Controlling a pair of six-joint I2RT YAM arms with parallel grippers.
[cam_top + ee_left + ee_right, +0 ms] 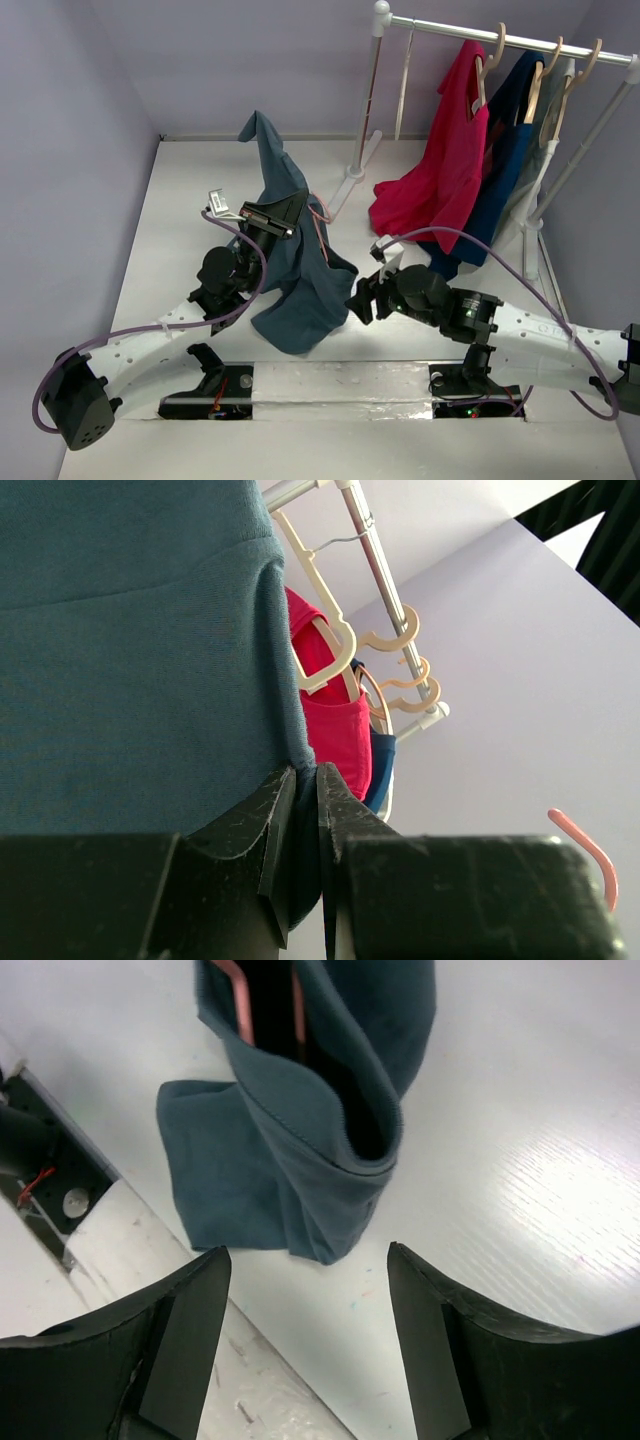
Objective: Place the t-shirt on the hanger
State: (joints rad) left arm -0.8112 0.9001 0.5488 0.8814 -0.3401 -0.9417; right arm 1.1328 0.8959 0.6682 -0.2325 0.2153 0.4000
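The slate-blue t-shirt (300, 270) hangs bunched at the table's middle, its lower end resting on the table and one corner sticking up. My left gripper (283, 213) is shut on its cloth and holds it up; in the left wrist view the cloth (130, 660) is pinched between the fingers (262, 820). The pale-pink hanger (320, 225) shows as thin rods beside the shirt, and inside the shirt's opening in the right wrist view (240, 1005); its hook tip shows in the left wrist view (590, 855). My right gripper (358, 300) is open and empty, just right of the shirt's lower end (300, 1160).
A white clothes rail (500, 40) stands at the back right with a red t-shirt (440, 170) and a navy t-shirt (505, 170) on wooden hangers, and a cream hanger (405, 85) on the bar. Its base (355, 170) lies close behind the shirt. Walls enclose left and back.
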